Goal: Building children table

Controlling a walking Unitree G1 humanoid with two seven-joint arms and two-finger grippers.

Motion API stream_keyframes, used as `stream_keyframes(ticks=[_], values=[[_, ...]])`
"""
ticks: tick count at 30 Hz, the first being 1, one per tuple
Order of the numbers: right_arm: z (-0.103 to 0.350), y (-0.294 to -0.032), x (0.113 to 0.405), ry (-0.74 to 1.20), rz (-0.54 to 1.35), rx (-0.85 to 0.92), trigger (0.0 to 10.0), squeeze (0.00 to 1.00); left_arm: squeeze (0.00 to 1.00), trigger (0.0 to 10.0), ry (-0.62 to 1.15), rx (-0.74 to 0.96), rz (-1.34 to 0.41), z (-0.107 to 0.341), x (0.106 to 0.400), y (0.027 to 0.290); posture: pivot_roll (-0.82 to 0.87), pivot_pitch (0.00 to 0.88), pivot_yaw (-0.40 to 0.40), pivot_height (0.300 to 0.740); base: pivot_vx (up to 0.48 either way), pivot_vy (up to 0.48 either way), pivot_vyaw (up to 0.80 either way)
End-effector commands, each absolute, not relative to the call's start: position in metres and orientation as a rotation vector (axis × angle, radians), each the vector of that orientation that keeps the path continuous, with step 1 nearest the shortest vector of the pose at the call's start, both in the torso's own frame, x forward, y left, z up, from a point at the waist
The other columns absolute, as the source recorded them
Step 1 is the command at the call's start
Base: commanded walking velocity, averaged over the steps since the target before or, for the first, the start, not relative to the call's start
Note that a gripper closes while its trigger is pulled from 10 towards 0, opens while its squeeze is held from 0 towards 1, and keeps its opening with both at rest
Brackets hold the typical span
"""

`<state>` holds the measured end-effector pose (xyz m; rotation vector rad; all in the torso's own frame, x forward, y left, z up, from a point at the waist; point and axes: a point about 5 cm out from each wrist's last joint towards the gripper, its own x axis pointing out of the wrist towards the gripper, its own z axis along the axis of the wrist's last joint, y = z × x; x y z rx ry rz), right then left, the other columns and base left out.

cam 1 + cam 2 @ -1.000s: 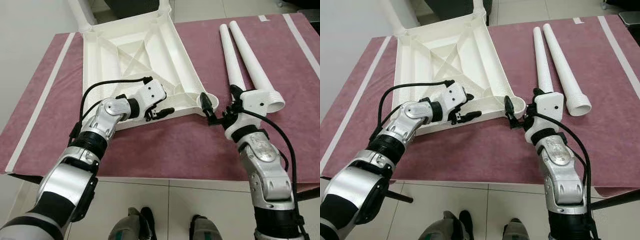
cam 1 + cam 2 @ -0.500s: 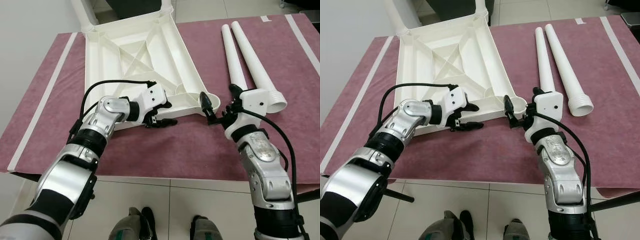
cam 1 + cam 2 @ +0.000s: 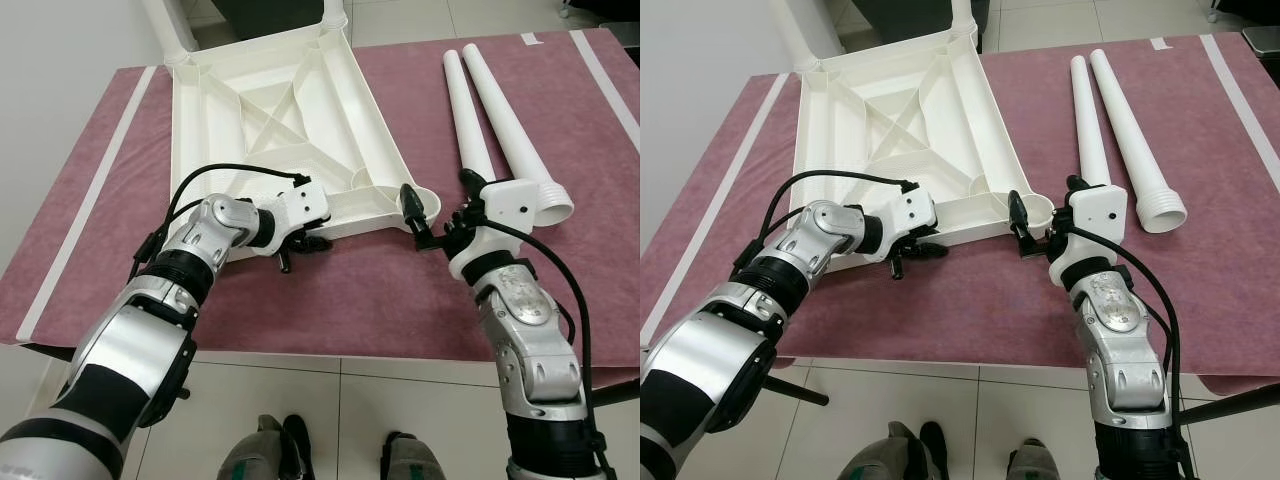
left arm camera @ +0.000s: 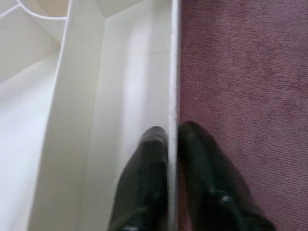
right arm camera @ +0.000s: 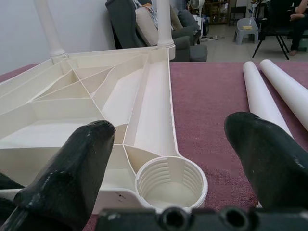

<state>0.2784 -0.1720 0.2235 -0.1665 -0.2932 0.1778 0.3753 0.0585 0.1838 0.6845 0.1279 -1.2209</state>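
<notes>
The white children's tabletop (image 3: 270, 110) lies upside down on a maroon mat, ribs facing up. My left gripper (image 4: 173, 137) is shut on its thin near rim (image 4: 172, 72), one black finger inside the wall and one outside. In the head views my left gripper (image 3: 300, 252) sits at the middle of that near edge. My right gripper (image 5: 171, 132) stands open just in front of the threaded socket (image 5: 169, 180) at the near right corner, touching nothing. Two loose white legs (image 3: 468, 120) (image 3: 510, 125) lie side by side to the right of the right gripper (image 3: 440, 195).
Two legs stand upright in the far corners (image 5: 45, 24) (image 5: 163, 21). The mat (image 3: 350, 290) ends at the table's near edge, with tiled floor and my feet (image 3: 270, 450) below. A sofa (image 5: 144, 24) and a seated person (image 5: 288, 19) are beyond the table.
My left gripper has turned at the wrist and shut on the tabletop's near rim; before, its fingers lay open along that edge. The right arm has not moved.
</notes>
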Motion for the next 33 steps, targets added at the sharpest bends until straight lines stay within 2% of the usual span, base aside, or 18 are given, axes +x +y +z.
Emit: stream_keyframes(ticks=[1,6,11,12,13,19,26,27,28,33], values=[[0.221,-0.169,0.276,-0.293,0.190,-0.164,10.0,0.00,0.00,0.0,0.172,0.698,-1.224,0.177,0.375,0.067,-0.10,0.174,0.204,0.740,0.000,0.000,0.00],[0.221,-0.169,0.276,-0.291,0.196,-0.166,10.0,0.00,0.00,0.0,0.096,0.774,-1.380,0.193,0.368,0.084,-0.10,0.174,0.199,0.740,0.000,0.000,0.00],[0.221,-0.168,0.276,-0.291,0.205,-0.167,10.0,0.00,0.00,0.0,0.052,0.845,-1.428,0.207,0.365,0.100,-0.09,0.174,0.189,0.740,0.000,0.000,0.00],[0.221,-0.168,0.276,-0.290,0.207,-0.167,10.0,0.00,0.00,8.0,0.042,0.872,-1.436,0.210,0.364,0.105,-0.09,0.174,0.189,0.740,0.000,0.000,0.00],[0.221,-0.168,0.276,-0.290,0.209,-0.168,10.0,0.00,0.00,10.0,0.038,0.908,-1.447,0.214,0.362,0.111,-0.08,0.175,0.185,0.740,0.000,0.000,0.00],[0.221,-0.169,0.277,-0.288,0.212,-0.171,10.0,0.00,0.00,10.0,0.062,1.015,-1.499,0.220,0.350,0.140,-0.08,0.172,0.181,0.740,0.000,0.000,0.00],[0.221,-0.168,0.279,-0.288,0.219,-0.169,10.0,0.00,0.00,10.0,0.078,1.025,-1.471,0.202,0.346,0.141,-0.07,0.166,0.172,0.740,0.000,0.000,0.00],[0.222,-0.166,0.280,-0.290,0.225,-0.168,10.0,0.00,0.43,10.0,0.084,1.006,-1.443,0.191,0.346,0.135,-0.08,0.165,0.168,0.740,0.000,0.000,0.00],[0.222,-0.165,0.280,-0.292,0.230,-0.168,10.0,0.00,1.00,10.0,0.091,0.986,-1.407,0.182,0.348,0.130,-0.08,0.165,0.168,0.740,0.000,0.000,0.00],[0.225,-0.167,0.280,-0.298,0.230,-0.176,10.0,0.00,1.00,10.0,0.087,0.951,-1.332,0.171,0.352,0.124,-0.10,0.164,0.164,0.740,0.000,0.000,0.00]])
